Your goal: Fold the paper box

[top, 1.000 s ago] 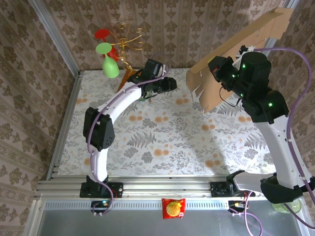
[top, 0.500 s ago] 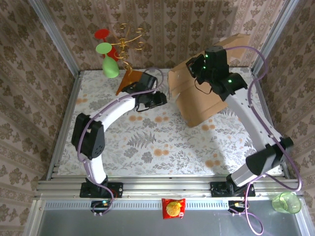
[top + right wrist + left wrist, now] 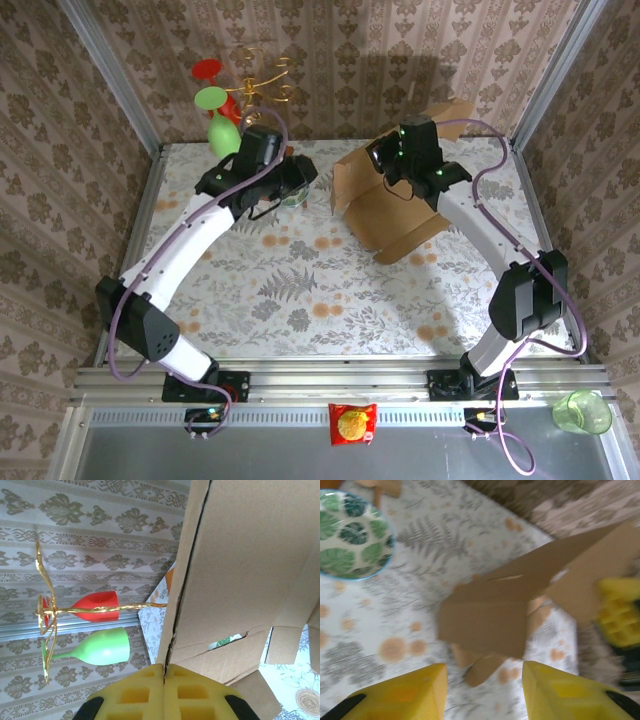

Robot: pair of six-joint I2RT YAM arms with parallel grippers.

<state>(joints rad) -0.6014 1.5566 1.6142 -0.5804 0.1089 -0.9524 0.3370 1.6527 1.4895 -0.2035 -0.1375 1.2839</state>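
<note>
- Lowered and carried leftward since a second ago, the big brown cardboard sheet that is the paper box [image 3: 395,215] is now found over the far right part of the flowery table [image 3: 300,300]. It was held high by the right wall before.
- It is held tilted, not flat. Its low edge looks close to the table, but touching cannot be told.
- Its long side seems to run from the low near end up to the far right corner, and its flaps [image 3: 345,190] are pointed left.
- One edge of the box [image 3: 250,555] is pinched by the right gripper [image 3: 163,680], whose yellow fingers are closed tight on it, so the right arm is the nearer one.
- The left gripper [image 3: 300,178] has been drawn back a little to the left and is set well apart from the sheet.
- From the left wrist, the box [image 3: 485,625] is seen straight ahead, and the left gripper [image 3: 482,672] is partly open with nothing in it.
- For a fold, a reach to the right toward the flaps would likely be needed.
- A round bowl with green leaf print [image 3: 350,535] is seen beside the left gripper.
- A gold wire stand with a red and a green glass [image 3: 240,90] is placed at the far left corner.
</note>
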